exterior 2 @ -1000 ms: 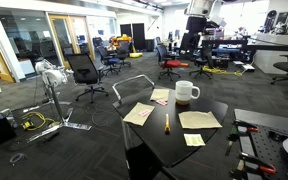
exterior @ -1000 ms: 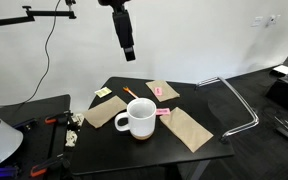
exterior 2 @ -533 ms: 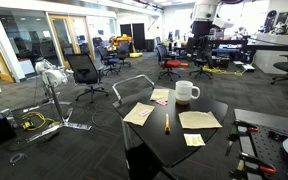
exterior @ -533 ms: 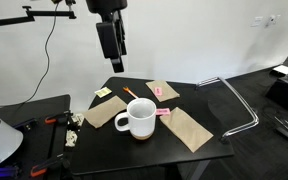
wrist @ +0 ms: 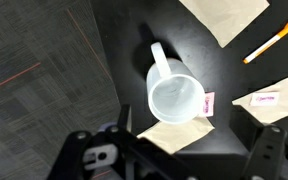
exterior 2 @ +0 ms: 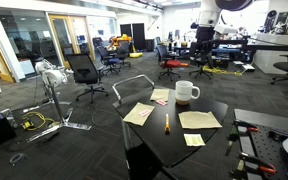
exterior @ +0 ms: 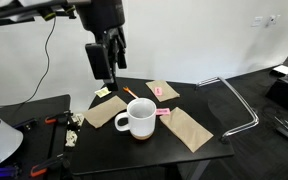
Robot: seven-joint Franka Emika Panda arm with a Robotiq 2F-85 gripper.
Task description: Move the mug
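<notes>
Mug [wrist: 174,97] seems heavy, rigid, breakable; my gripper [exterior: 101,70], jaws spread, should pinch its wrist-view twelve-o'clock side, at the handle [wrist: 156,58].

mug [exterior: 139,118]: white, brown base | table [exterior: 134,148]: black | paper sheets [exterior: 189,128]: tan | pen [wrist: 269,42]: orange | sticky note [exterior: 103,92]: yellow
</notes>
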